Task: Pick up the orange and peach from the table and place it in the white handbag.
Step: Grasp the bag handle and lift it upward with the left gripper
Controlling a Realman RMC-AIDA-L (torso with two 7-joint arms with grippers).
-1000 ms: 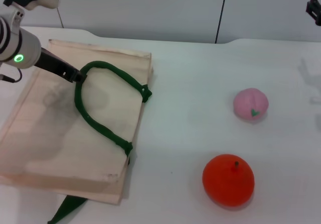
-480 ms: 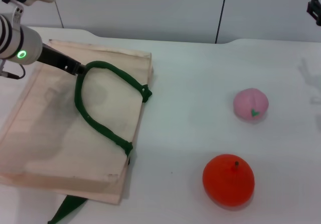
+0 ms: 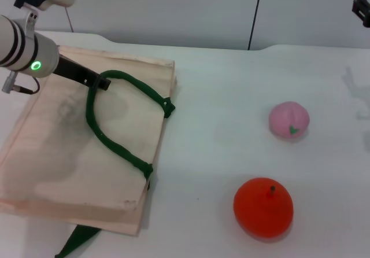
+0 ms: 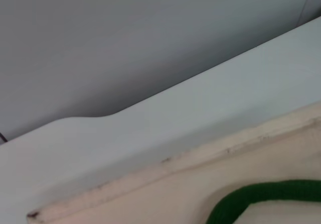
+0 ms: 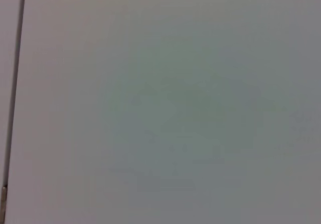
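The white handbag (image 3: 63, 154) lies flat on the left of the table, its dark green strap handle (image 3: 124, 154) looped on top. My left gripper (image 3: 101, 84) reaches in from the upper left and is open at the far end of that handle. The left wrist view shows the bag's far edge (image 4: 165, 166) and a piece of the handle (image 4: 261, 196). The peach (image 3: 289, 120) sits at the right. The orange (image 3: 263, 207) sits nearer me, in front of the peach. My right gripper (image 3: 362, 9) is parked high at the right edge, far from both fruits.
The white table (image 3: 225, 113) runs back to a grey wall with a dark vertical seam (image 3: 254, 15). A second green strap (image 3: 75, 242) sticks out from under the bag's near corner. The right wrist view shows only the plain wall.
My left gripper has shifted a little to the right along the bag's far side, and the handle's far end has stayed in place. The fruits and right arm have not moved.
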